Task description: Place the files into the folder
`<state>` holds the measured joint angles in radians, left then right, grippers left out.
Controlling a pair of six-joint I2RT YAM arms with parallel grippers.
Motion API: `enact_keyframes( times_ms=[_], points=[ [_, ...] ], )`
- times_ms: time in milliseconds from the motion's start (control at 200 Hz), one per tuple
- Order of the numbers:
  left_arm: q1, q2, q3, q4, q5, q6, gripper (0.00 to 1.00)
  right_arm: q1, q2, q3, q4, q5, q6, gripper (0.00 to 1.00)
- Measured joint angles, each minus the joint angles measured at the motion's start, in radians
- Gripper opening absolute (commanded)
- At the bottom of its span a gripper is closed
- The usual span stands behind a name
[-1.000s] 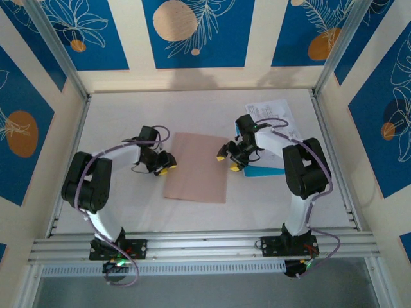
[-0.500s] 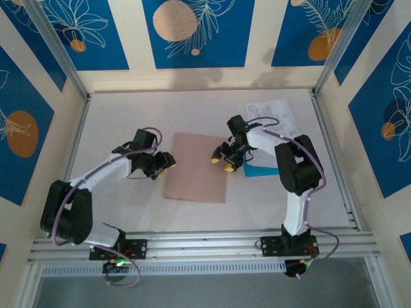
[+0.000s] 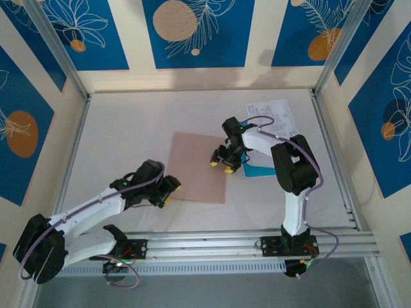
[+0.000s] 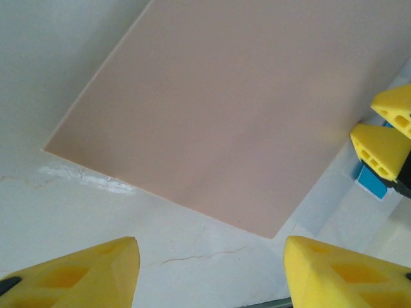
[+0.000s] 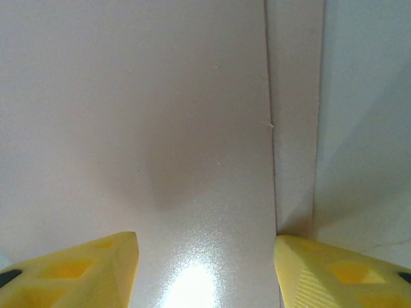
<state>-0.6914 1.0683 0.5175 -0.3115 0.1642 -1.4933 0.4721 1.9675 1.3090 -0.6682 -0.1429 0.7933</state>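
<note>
1. Surface [image 3: 128,128]: pale and matt, with aluminium rails along its edges. The left wrist view shows hairline cracks and a white scuff just off a corner of the folder [image 4: 244,109].
2. Room: cream walls [image 3: 260,38] on three sides carry blue panels [image 3: 192,32] with white leaf outlines and orange discs.
3. Folder [image 3: 196,163]: one, pinkish-tan, closed, lying flat mid-surface.
4. Files, near the right edge: one cyan sheet [image 3: 260,171] just right of the folder, and white printed sheets [image 3: 273,110] behind it toward the far-right corner. Cannot tell how many white sheets there are.
5. Arms: two.
   - The left arm [image 3: 96,208] has its jaws wide and empty at the folder's near-left corner.
   - The right arm [image 3: 289,167] has its jaws wide and empty over the folder's right edge.
</note>
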Motion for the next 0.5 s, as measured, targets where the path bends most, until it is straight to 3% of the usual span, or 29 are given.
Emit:
enact_keyframes(
  times_ms=[225, 500],
  points=[
    [-0.124, 0.034, -0.098, 0.179, -0.129, -0.175, 0.62, 0.009, -0.003, 0.000, -0.002, 0.021, -0.019, 0.60],
    [-0.261, 0.079, -0.175, 0.370, -0.366, -0.386, 0.56, 0.010, -0.008, -0.009, 0.003, 0.020, -0.038, 0.60]
  ],
)
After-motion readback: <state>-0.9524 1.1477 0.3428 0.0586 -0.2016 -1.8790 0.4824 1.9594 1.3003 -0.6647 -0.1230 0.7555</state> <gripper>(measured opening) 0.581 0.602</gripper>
